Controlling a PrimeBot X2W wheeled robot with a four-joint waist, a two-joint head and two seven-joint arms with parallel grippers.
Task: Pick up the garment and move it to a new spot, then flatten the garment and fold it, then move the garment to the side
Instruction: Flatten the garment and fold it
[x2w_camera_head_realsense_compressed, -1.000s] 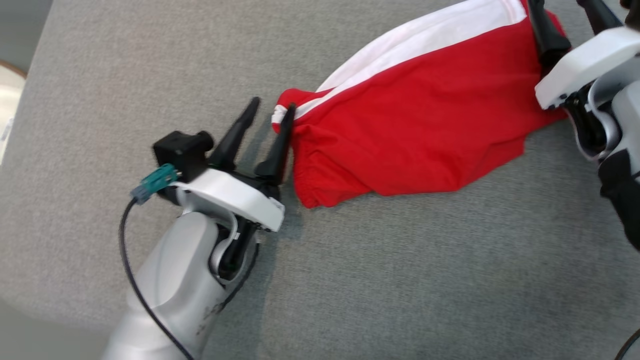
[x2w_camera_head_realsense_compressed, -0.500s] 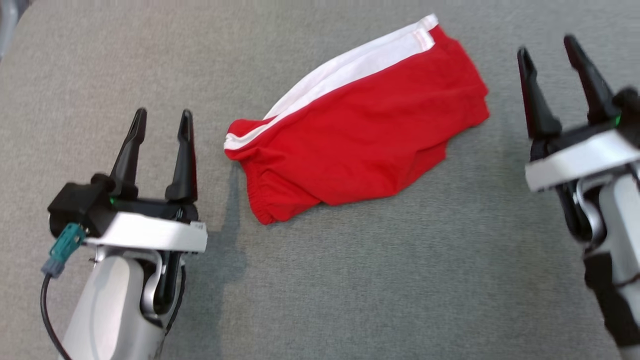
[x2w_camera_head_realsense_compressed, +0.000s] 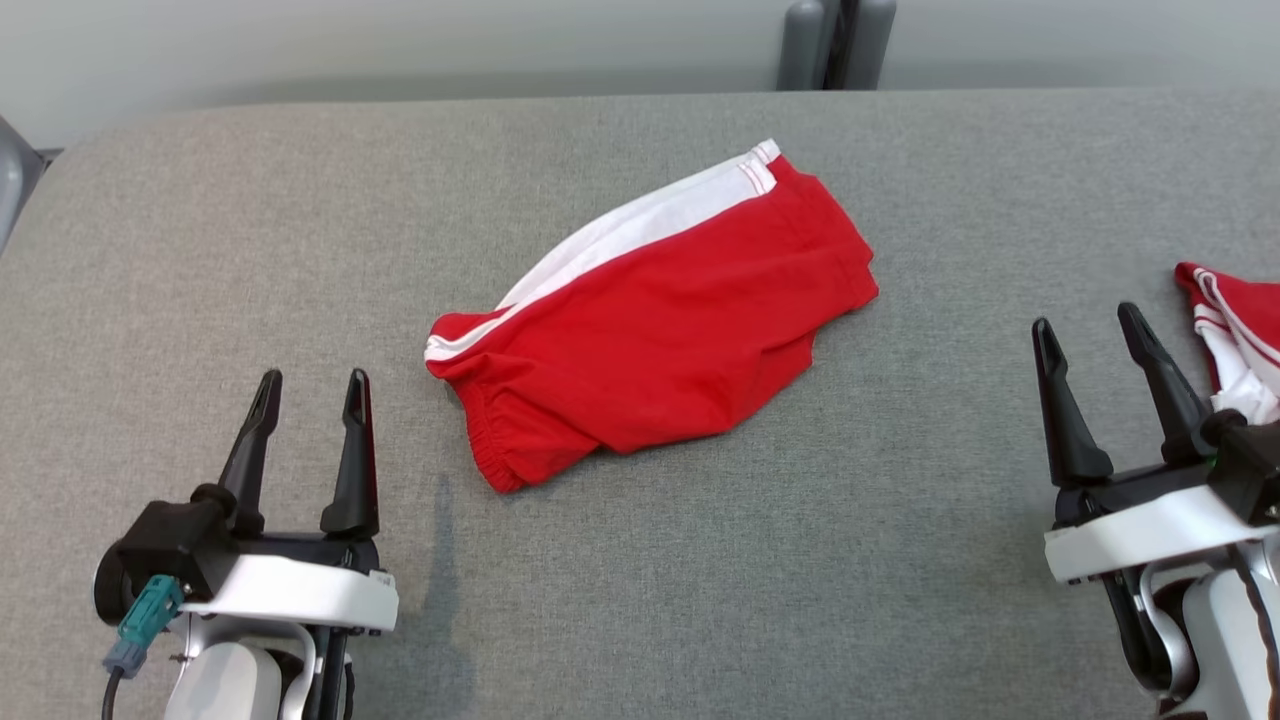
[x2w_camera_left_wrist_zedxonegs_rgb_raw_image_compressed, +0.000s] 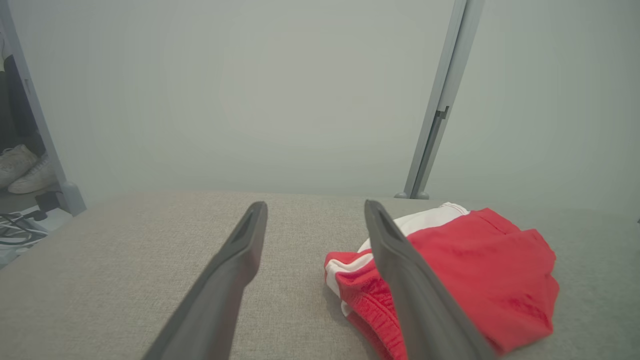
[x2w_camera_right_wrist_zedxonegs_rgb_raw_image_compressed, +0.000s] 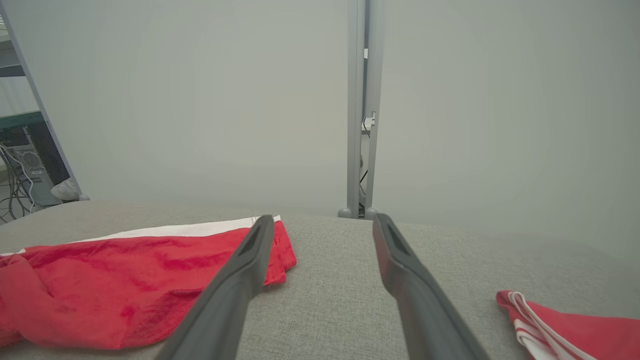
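Note:
The garment (x2w_camera_head_realsense_compressed: 660, 330), red shorts with a white side stripe, lies folded in the middle of the grey padded table (x2w_camera_head_realsense_compressed: 300, 200); the left wrist view has it (x2w_camera_left_wrist_zedxonegs_rgb_raw_image_compressed: 480, 270) right of my fingers, the right wrist view has it (x2w_camera_right_wrist_zedxonegs_rgb_raw_image_compressed: 100, 280) to their left. My left gripper (x2w_camera_head_realsense_compressed: 312, 385) stands open at the lower left, apart from the shorts' waistband. My right gripper (x2w_camera_head_realsense_compressed: 1088, 327) stands open at the lower right, well clear of the shorts' hem. Nothing sits between either pair of fingers (x2w_camera_left_wrist_zedxonegs_rgb_raw_image_compressed: 235, 280) (x2w_camera_right_wrist_zedxonegs_rgb_raw_image_compressed: 415, 290).
A second red and white garment (x2w_camera_head_realsense_compressed: 1235, 335) lies at the table's right edge, just right of my right gripper, also visible as red cloth (x2w_camera_right_wrist_zedxonegs_rgb_raw_image_compressed: 570, 330) in the right wrist view. A grey post (x2w_camera_head_realsense_compressed: 835, 45) stands behind the table's far edge. Shoes (x2w_camera_left_wrist_zedxonegs_rgb_raw_image_compressed: 22, 167) rest on the floor at left.
Both grippers have drawn back from the shorts' ends and stand apart from them. The head camera has tilted up, so the far edge and second garment came into sight.

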